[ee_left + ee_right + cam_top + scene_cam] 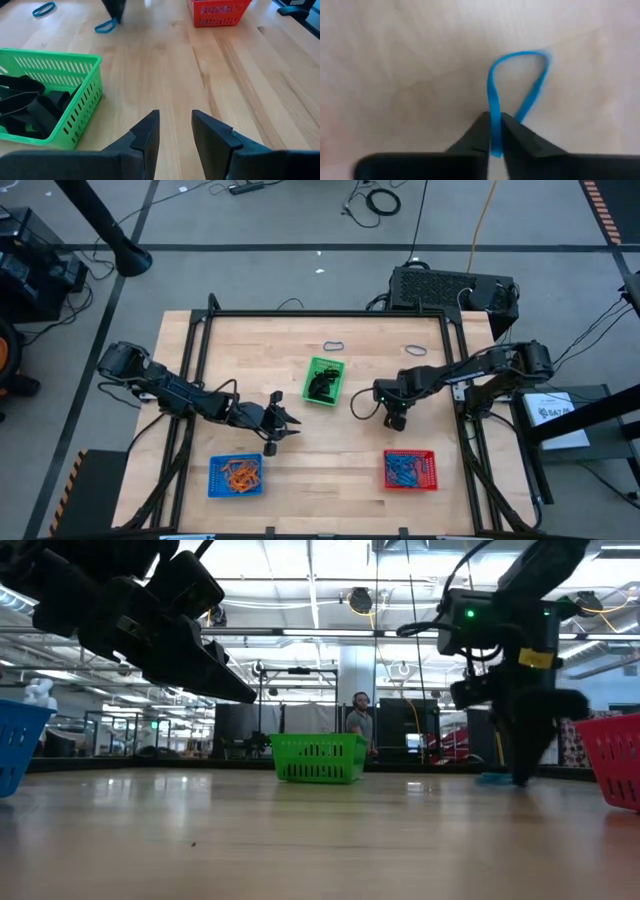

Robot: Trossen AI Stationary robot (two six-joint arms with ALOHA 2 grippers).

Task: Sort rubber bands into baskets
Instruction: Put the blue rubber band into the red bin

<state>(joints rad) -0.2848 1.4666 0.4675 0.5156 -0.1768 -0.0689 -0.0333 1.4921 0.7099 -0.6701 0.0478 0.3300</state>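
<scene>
My right gripper (494,136) points down at the table between the green basket (324,380) and the red basket (410,470), shut on a blue rubber band (520,82). My left gripper (175,131) hovers open to the near left of the green basket, with nothing between its fingers. The green basket holds black bands (25,102), the red one blue bands, and the blue basket (236,476) orange bands. All three baskets stand on the table. Two loose bands (333,345) (415,350) lie flat near the table's far side. My right gripper pinches one strand of the blue band's loop (494,122) between its two fingertips, coming from above and pointing down. The rest of the loop (532,75) spreads out beyond the fingers and lies on the table top (492,778), slack.
A black metal frame (330,313) runs round the wooden table top. Bare wood lies between the three baskets and along the near edge. Cables and a black box (450,288) sit beyond the far edge. A person (360,720) stands far off in the room.
</scene>
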